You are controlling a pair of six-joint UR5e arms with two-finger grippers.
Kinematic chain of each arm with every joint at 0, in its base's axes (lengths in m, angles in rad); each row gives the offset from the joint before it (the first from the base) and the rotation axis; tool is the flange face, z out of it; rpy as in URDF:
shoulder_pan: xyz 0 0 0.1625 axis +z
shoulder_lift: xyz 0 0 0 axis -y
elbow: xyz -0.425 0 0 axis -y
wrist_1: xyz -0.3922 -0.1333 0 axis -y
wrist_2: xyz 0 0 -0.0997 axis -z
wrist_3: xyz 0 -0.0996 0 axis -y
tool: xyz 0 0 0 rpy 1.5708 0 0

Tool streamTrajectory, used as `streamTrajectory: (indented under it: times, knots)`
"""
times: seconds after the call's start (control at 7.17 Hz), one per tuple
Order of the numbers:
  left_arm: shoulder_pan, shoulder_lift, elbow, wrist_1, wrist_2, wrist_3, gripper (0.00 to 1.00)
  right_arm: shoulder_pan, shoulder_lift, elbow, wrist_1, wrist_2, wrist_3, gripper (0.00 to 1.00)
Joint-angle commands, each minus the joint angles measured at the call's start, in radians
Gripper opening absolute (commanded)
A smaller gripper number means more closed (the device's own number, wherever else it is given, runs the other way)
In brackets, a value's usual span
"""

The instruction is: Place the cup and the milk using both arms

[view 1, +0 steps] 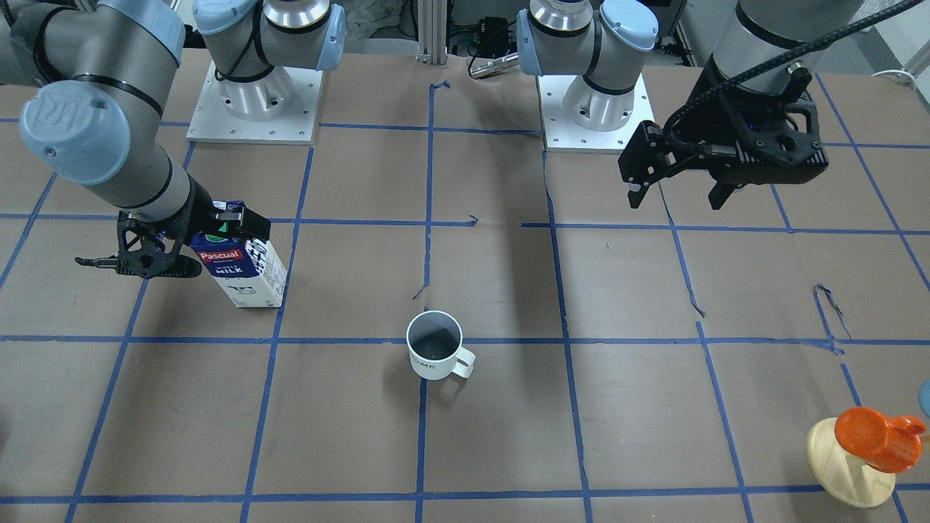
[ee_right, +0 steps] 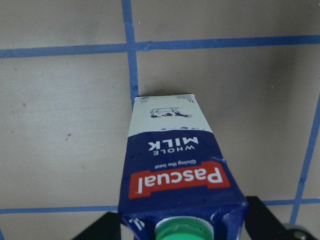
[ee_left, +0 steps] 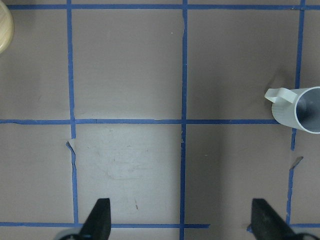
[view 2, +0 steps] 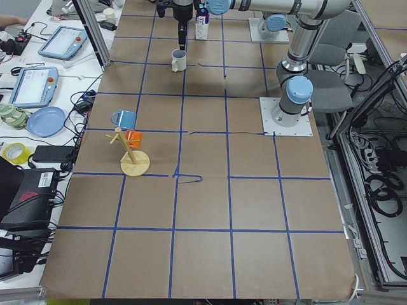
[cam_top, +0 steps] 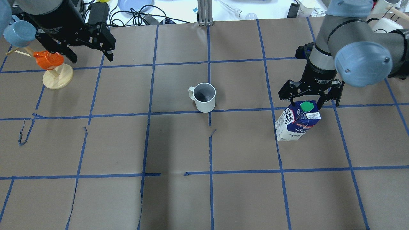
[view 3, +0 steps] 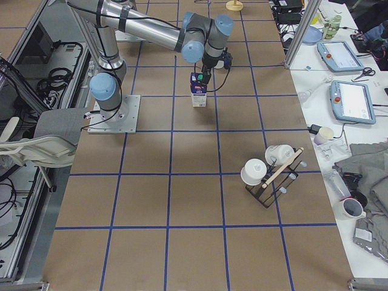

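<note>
The white cup (cam_top: pixel 205 96) stands upright on the brown paper near the table's middle, its handle toward my left side; it also shows in the front view (view 1: pixel 434 345) and at the right edge of the left wrist view (ee_left: pixel 300 107). The blue and white milk carton (cam_top: pixel 298 123) with a green cap stands on the table on my right. My right gripper (cam_top: pixel 308 100) is open and straddles the carton's top (ee_right: pixel 175 165), with gaps on both sides. My left gripper (cam_top: pixel 91 58) is open and empty, held above the table far left of the cup.
An orange cup (cam_top: pixel 48 60) and a blue cup (cam_top: pixel 19 33) hang on a wooden stand (cam_top: pixel 58 78) well away from my left gripper. The arm bases (view 1: pixel 254 109) sit at the table's near edge. A rack with white mugs (view 3: pixel 273 170) stands far right.
</note>
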Motion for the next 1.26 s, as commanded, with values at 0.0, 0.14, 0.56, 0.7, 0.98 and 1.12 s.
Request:
streamTrajectory:
  times: [0.0,0.14,0.56,0.7,0.98,1.12]
  knots:
    - [-0.001,0.000,-0.001,0.000,0.000,-0.002,1.00,0.001,0.006,0.008,0.005,0.030,-0.002,0.92]
    - [-0.002,0.000,-0.003,0.000,0.002,-0.005,1.00,0.001,0.007,0.008,0.005,0.029,-0.006,0.91]
    - [-0.001,0.000,-0.003,0.000,0.002,-0.005,1.00,0.001,0.008,0.038,-0.003,0.029,-0.067,0.90]
    - [-0.002,0.000,-0.003,0.002,0.002,-0.005,1.00,-0.001,0.008,0.043,-0.003,0.029,-0.071,0.90]
    - [-0.001,-0.001,-0.001,0.000,0.002,-0.007,1.00,0.001,0.011,0.055,-0.009,0.029,-0.095,0.90]
    - [-0.001,-0.002,-0.001,0.000,0.002,-0.007,1.00,0.001,0.015,0.060,-0.011,0.029,-0.114,0.89]
